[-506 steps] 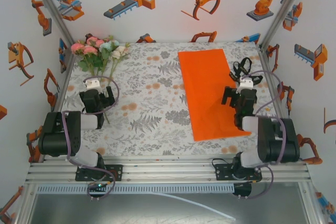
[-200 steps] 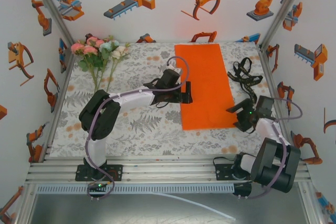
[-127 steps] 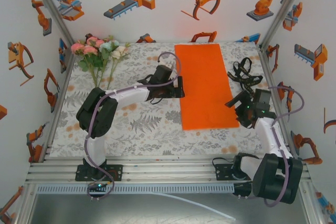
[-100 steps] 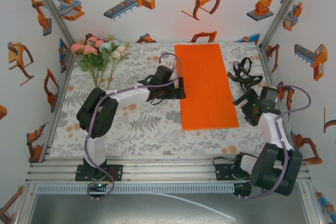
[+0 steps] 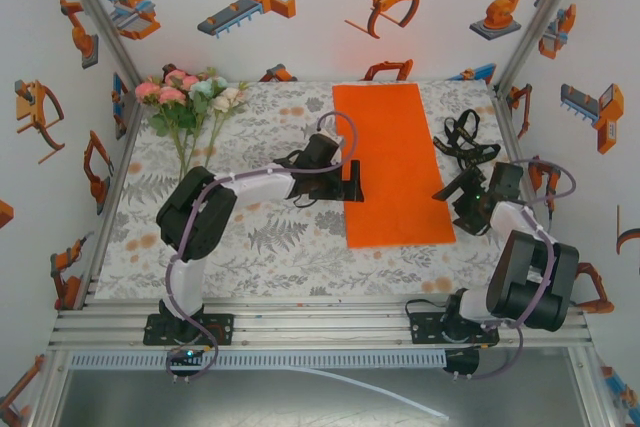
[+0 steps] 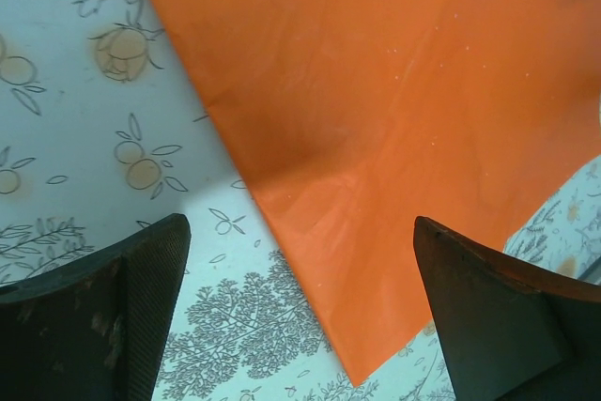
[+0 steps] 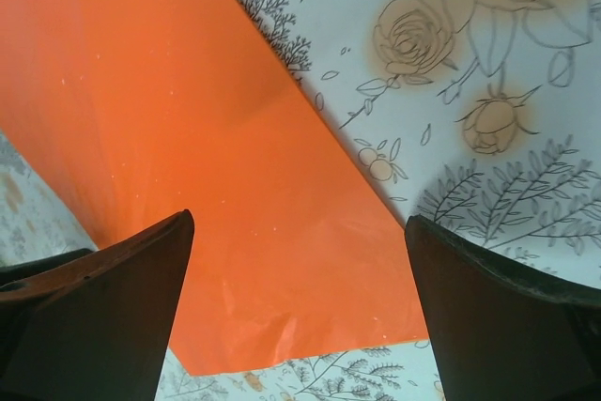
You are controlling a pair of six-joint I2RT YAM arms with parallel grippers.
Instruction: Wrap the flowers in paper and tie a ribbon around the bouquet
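In the top external view, the orange paper (image 5: 392,157) lies flat on the flowered tablecloth (image 5: 270,237), right of the table's middle, with its long sides running away from the arm bases. The flowers (image 5: 190,97) lie well apart from the paper at the far left corner, blooms toward the back wall. The black ribbon (image 5: 462,142) sits in a loose heap just beside the paper's right edge. The left gripper (image 5: 350,187) reaches across to the paper's left edge, on its nearer half. The right gripper (image 5: 455,192) is at the paper's right edge, a little nearer than the ribbon. Whether either one touches the sheet cannot be told from here.

In the left wrist view, the left gripper (image 6: 299,232) has its jaws spread wide with nothing between them. Below the gap, the paper (image 6: 394,91) runs its edge slantwise across the tablecloth (image 6: 75,138), with one corner near the lower edge of the picture.

In the right wrist view, the right gripper (image 7: 299,223) is likewise spread wide and holds nothing. The paper (image 7: 141,138) lies beneath the gap, one corner showing low in the picture, and the tablecloth (image 7: 470,91) lies to the paper's right.
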